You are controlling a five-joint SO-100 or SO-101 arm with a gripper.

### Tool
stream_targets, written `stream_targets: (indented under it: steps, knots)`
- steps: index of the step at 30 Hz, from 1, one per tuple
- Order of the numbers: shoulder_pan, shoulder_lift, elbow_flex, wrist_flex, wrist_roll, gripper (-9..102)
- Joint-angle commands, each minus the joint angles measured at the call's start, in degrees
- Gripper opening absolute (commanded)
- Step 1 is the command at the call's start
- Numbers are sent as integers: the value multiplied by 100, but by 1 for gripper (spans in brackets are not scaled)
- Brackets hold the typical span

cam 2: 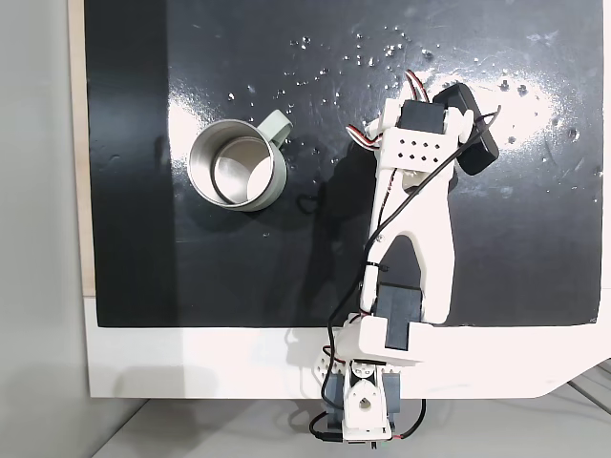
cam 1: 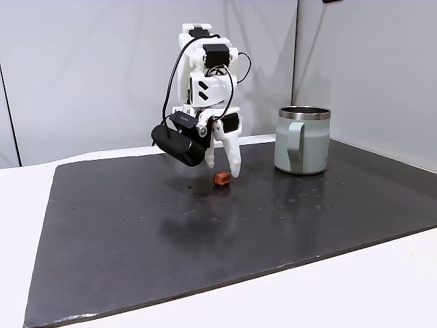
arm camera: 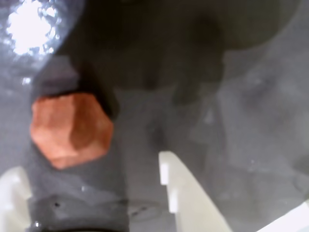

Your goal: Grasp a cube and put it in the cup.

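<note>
Beside cup (cam 1: 302, 140), on its handle side and well apart, cube (cam 1: 220, 178) seen lying on dark worktop (cam 1: 205, 232). Tool (cam 1: 223, 169) poised just above cube, fingers apart, nothing clamped. Wrist view: cube (arm camera: 71, 129) offset against left white finger (arm camera: 77, 188), white finger (arm camera: 186, 193) clear to right.

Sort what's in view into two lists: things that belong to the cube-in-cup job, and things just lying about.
Belongs to the job:
- cube, on the mat between the open fingers
- cup, upright, standing apart from the cube
- gripper, lowered around the cube

Just there:
- black mat covering the table
- white tabletop around it
- scattered specks on the mat
</note>
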State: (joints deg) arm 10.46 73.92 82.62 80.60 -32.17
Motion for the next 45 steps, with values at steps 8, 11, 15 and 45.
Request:
stream_targets:
  steps: [8, 11, 15, 45]
  knots:
    - [97, -352, -404, -334, 9, 26]
    - [114, -378, -404, -369, 9, 25]
    - [149, -378, -422, -387, 9, 19]
    - [-466, 1846, -677, 1134, 536, 9]
